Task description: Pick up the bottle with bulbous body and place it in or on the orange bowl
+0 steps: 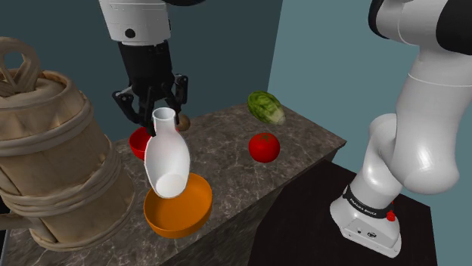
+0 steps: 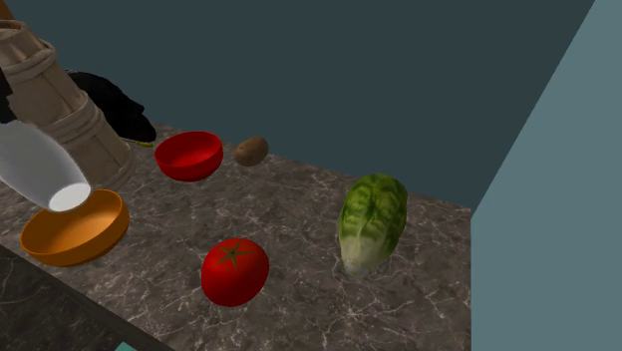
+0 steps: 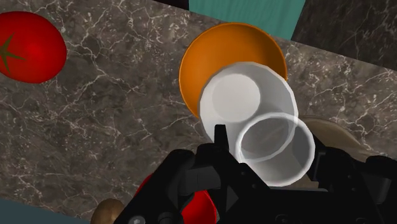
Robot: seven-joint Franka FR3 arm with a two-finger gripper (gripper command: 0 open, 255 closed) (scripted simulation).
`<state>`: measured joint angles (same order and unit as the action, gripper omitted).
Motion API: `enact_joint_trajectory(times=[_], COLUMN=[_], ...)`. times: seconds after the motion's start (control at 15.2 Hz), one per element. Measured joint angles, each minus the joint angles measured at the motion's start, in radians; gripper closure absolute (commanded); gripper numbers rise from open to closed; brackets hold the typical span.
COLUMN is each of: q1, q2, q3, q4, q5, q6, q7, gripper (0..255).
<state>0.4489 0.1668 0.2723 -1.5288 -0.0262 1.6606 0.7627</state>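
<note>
Our gripper [image 1: 159, 113] clasps the white bottle [image 1: 168, 159] by its neck, tilted w/ base over the orange bowl [image 1: 181, 219]. If we let go so, it cd tip over the rim & off the counter [image 1: 302, 140] at its near edge.

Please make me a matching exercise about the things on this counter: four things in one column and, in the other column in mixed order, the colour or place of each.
Things:
1. bottle
2. tomato
3. potato
4. lettuce

Descriptions:
A. brown, beside the red bowl
B. green
C. white, held by the gripper over the orange bowl
D. red, lying on the counter

Pairs: 1-C, 2-D, 3-A, 4-B.
</note>
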Motion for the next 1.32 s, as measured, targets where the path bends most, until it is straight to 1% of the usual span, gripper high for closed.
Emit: enact_joint_trajectory(times=[0.46,0.92,0.99,1.32], q1=[-0.003,-0.003,-0.003,-0.003], q2=[-0.003,-0.006,-0.006,-0.006], q3=[-0.002,-0.002,-0.002,-0.001], q4=[-0.099,-0.119,-0.119,-0.119], q5=[0.0,0.001,0.001,0.001], q6=[0.097,0.114,0.115,0.115], q7=[-0.003,-0.002,-0.001,-0.001], gripper=[255,255,0,0])
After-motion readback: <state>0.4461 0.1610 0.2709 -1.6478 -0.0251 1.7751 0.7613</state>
